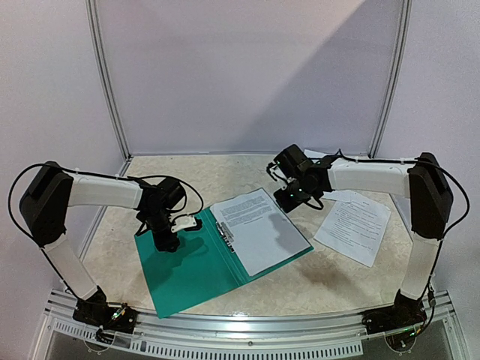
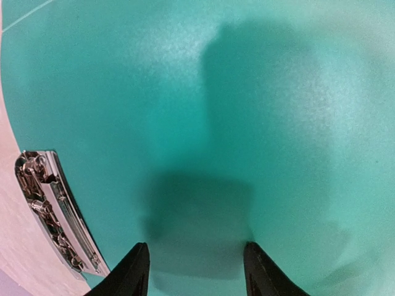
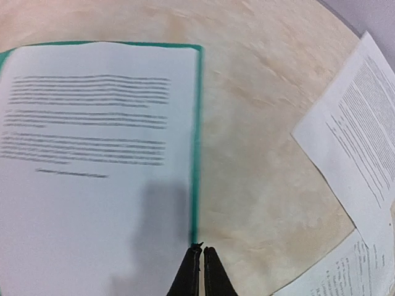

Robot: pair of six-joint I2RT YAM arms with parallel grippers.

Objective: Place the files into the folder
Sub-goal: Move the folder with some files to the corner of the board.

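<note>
The folder [image 1: 191, 274] lies open on the tabletop [image 1: 330, 277], near and left of centre, with its metal clip [image 1: 223, 231] along the spine. One printed sheet [image 1: 259, 229] lies flat on the folder's right half, inside the teal border. The left fingers [image 1: 166, 241] are spread over the bare left half with nothing between them; whether their tips touch the plastic cannot be told. The right fingers [image 1: 288, 201] are pressed together, holding nothing, above the folder's right edge, where the sheet and border meet bare tabletop. More loose sheets [image 1: 354, 225] lie on the tabletop to the right, apart from the folder.
</note>
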